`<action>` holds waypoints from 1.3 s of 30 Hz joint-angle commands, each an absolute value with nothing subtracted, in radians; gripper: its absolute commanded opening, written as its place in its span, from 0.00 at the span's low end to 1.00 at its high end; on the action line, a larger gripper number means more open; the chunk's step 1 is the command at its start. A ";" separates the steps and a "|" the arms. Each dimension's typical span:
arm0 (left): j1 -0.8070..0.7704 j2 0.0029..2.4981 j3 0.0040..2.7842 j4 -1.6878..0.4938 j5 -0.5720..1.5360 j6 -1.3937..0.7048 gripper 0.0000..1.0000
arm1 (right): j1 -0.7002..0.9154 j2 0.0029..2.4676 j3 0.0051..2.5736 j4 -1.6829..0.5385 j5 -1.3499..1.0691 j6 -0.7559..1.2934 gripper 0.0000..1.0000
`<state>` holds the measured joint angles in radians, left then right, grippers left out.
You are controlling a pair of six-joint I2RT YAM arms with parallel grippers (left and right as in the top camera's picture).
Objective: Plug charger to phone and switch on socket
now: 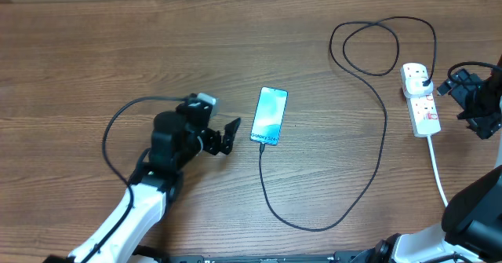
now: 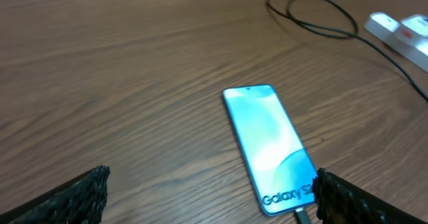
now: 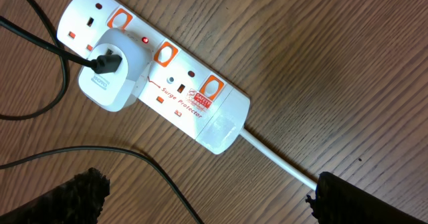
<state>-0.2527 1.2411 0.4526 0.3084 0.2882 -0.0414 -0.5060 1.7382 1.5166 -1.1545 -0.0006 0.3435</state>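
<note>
Wooden counter (image 1: 118, 51), phone (image 1: 269, 115) at its centre, socket (image 1: 420, 98) at three o'clock, black charger (image 1: 385, 129) looping between the two

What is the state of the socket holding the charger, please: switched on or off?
On, it seems: on the socket, the red light beside the charger plug glows; the next light is dark.

I see a matt wood-grain table (image 1: 118, 51), a glossy glass-fronted phone (image 1: 270, 115), and a smooth white plastic socket (image 3: 160, 77).
</note>
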 commanded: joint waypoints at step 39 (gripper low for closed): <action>-0.123 0.701 0.005 0.367 0.262 -0.128 0.99 | -0.506 1.736 1.533 -1.147 0.006 0.343 1.00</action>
<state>-0.1299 0.7666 0.0116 0.3927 0.3042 -0.1242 -0.5060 1.7382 1.5166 -1.1507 0.0006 0.3435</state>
